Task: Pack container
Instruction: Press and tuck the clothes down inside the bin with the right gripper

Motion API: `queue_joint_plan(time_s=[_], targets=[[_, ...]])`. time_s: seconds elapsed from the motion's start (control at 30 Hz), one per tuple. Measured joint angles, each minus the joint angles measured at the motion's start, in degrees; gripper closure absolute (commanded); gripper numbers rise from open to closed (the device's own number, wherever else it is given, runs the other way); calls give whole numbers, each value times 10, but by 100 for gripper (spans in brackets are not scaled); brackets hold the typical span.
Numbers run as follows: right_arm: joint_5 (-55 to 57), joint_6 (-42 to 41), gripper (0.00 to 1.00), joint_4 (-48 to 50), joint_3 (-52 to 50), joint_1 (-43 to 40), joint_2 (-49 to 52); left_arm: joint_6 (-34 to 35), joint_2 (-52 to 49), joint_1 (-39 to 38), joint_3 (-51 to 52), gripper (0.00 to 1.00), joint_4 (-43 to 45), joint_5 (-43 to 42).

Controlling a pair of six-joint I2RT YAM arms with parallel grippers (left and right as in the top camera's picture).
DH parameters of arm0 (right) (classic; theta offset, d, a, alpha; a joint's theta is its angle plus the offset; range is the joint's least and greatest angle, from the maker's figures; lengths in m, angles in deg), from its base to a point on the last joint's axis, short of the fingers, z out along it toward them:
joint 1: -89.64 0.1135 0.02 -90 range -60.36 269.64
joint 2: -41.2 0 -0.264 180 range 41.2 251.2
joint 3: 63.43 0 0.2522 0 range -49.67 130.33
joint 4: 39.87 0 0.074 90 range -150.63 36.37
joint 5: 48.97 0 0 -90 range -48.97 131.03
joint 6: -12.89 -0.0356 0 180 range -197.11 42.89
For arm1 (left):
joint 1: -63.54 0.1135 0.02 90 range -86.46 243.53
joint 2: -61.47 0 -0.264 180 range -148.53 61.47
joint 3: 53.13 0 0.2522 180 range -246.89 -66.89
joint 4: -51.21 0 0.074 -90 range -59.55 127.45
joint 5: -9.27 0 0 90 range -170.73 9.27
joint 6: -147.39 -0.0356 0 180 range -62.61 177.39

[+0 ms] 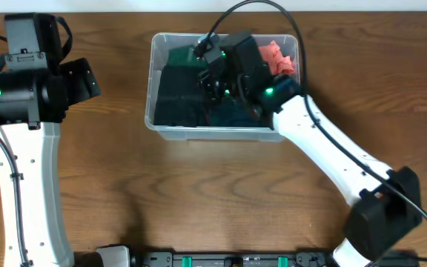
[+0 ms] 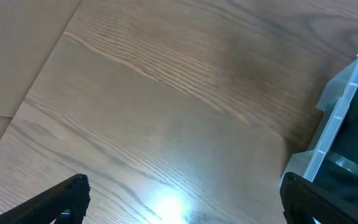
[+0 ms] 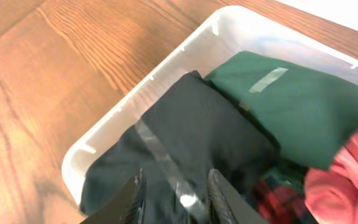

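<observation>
The container (image 1: 221,134) sits far-centre on the counter (image 1: 199,200). We judge it light, stiff and slick, best taken by its thick rim. Inside, the dark garment (image 3: 197,130) and green garment (image 3: 291,99) are soft. Our right gripper (image 3: 178,202) hangs parted over the dark one, grasping nothing; our left gripper (image 2: 188,205) gapes empty alongside.

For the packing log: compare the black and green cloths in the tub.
Black cloth lies beneath the right gripper; green cloth lies farther on. Pink cloth overlaps the green cloth's edge, not the black. Both are folded in the tub, each bearing a shiny strip.
</observation>
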Motion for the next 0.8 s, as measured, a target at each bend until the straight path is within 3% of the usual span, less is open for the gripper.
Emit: queue_joint_plan(time_s=[0.33, 0.8], targets=[[44, 0, 68, 68, 0, -12, 131, 0, 0, 0, 0, 2, 0, 0], [12, 0, 70, 19, 38, -22, 173, 0, 0, 0, 0, 2, 0, 0]])
